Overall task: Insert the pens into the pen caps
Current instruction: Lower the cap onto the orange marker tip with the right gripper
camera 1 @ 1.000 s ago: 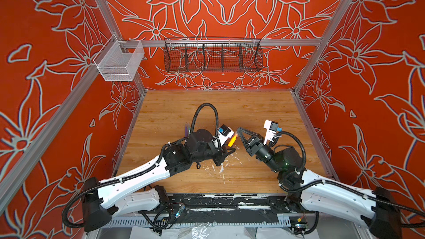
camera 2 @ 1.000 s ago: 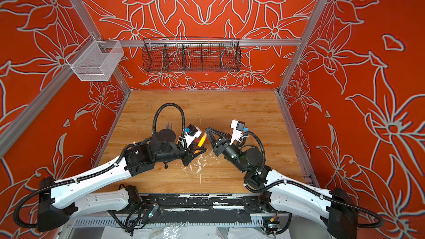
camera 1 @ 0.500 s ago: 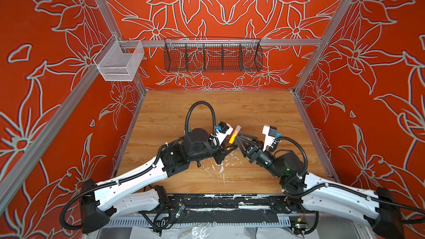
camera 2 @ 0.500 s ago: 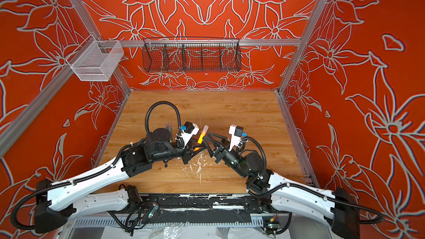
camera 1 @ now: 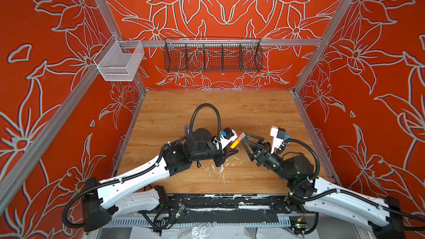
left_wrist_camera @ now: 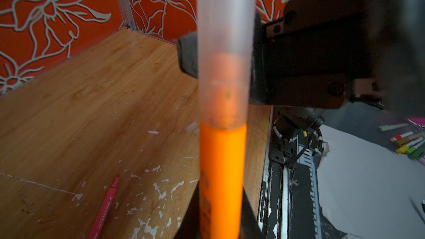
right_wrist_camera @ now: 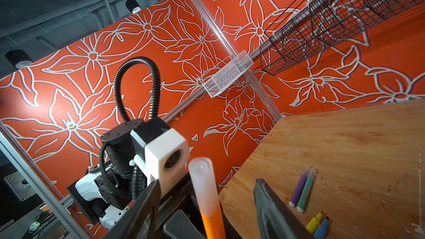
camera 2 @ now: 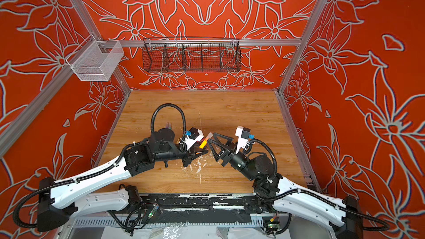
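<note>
Above the middle of the worktop, the left hand is pinching the orange pen, with a clear cap sitting over its tip. The right hand is standing spread on either side of the cap. This capping looks done. Next comes laying the pen down, then fetching the pink pen lying uncapped.

- I'm watching through both top views from high over the near edge, looking down and toward the back wall. They're taking in nearly the same whole scene from far off, wooden table included.
- My left wrist view is sitting right against the orange pen, facing across the table.
- My right wrist view is tilting up past that same pen, close in, toward the side wall and the black wire basket, which both top views are also showing.
</note>
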`<state>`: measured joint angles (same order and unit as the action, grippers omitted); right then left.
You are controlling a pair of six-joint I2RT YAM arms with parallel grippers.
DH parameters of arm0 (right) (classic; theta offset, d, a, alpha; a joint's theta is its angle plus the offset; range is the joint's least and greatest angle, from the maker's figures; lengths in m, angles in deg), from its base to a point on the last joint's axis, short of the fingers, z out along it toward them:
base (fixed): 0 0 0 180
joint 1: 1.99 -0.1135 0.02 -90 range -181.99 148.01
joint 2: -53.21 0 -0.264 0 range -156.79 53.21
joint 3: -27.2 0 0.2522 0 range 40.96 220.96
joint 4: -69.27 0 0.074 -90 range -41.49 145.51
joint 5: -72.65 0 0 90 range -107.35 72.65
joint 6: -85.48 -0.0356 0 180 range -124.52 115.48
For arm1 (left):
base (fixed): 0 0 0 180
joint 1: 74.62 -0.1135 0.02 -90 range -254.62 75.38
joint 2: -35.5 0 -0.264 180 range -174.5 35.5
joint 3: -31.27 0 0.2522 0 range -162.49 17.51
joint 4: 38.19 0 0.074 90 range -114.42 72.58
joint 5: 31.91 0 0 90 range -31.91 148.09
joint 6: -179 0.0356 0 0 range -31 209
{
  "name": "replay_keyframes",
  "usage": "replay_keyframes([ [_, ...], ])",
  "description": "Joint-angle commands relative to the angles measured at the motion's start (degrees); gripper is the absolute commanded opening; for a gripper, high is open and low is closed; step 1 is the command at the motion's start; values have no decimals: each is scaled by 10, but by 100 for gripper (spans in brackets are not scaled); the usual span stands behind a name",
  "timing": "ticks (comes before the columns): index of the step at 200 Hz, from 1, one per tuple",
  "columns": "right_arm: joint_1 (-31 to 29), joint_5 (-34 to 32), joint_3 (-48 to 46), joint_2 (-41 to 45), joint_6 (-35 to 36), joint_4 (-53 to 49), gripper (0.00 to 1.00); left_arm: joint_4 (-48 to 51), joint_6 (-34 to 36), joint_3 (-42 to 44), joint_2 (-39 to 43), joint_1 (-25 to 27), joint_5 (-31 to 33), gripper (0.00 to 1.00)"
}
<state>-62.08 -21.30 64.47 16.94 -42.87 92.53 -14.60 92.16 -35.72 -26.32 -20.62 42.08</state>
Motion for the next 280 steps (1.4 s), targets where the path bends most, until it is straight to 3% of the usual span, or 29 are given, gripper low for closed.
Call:
replay_keyframes([
  [1, -2, -3, 31, 2, 20, -17, 67, 29, 33, -25, -21, 0, -31, 0],
  [17, -2, -12, 38, -2, 27, -26, 65, 31, 33, -31, -32, 0, -25, 0],
  [59, -2, -28, 30, 3, 31, -30, 33, 26, 31, -29, -31, 0, -8, 0],
  [144, -3, -5, 25, -60, 17, -19, 0, -28, -5, -1, 5, 0, 29, 0],
  [200, -42, -54, 17, -99, -1, -42, 0, -108, -37, 37, 48, 0, 88, 0],
  [256, -83, -124, 35, -130, -15, -99, 0, -178, 17, 19, 42, 0, 180, 0],
  [280, -94, -139, 50, -136, -25, -125, 0, -194, 36, 9, 36, 0, 187, 0],
])
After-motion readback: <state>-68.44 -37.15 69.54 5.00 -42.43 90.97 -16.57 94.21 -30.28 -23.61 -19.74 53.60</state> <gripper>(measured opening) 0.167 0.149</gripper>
